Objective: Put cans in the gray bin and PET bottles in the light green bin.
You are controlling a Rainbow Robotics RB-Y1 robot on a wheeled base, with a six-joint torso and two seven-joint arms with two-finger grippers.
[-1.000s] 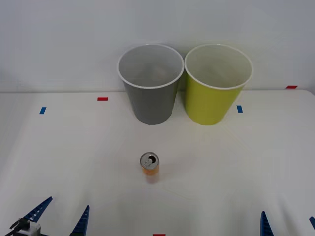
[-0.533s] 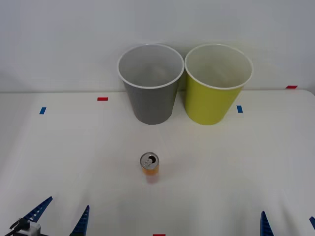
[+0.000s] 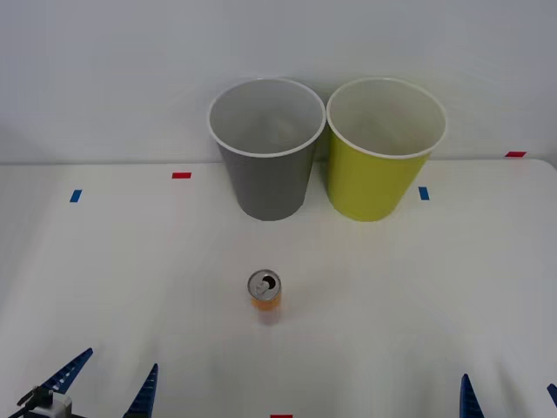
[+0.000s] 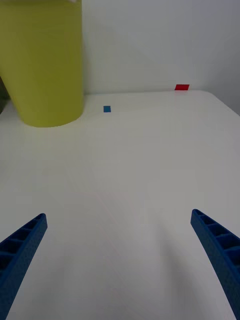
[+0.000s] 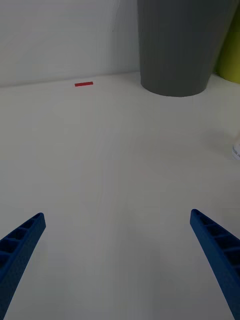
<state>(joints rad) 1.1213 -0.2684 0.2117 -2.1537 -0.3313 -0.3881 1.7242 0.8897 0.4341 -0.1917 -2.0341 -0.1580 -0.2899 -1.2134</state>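
A small can point(image 3: 265, 296) with a silver top and orange body stands upright on the white table point(image 3: 400, 287), in front of the gray bin point(image 3: 266, 150). The light green bin point(image 3: 385, 150) stands right beside the gray one at the back; both look empty. The left wrist view has the gray bin point(image 5: 185, 45) ahead, and a sliver of the can point(image 5: 236, 149) at the picture's edge. My left gripper point(image 3: 106, 385) is open at the near left edge, well short of the can. My right gripper point(image 3: 509, 396) is open at the near right edge, with the green bin point(image 4: 44, 62) far ahead of it.
Small red tape marks point(image 3: 181, 175) and blue tape marks point(image 3: 76, 196) dot the table near the back wall and sides. A white wall stands close behind the bins. Bare tabletop surrounds the can on all sides.
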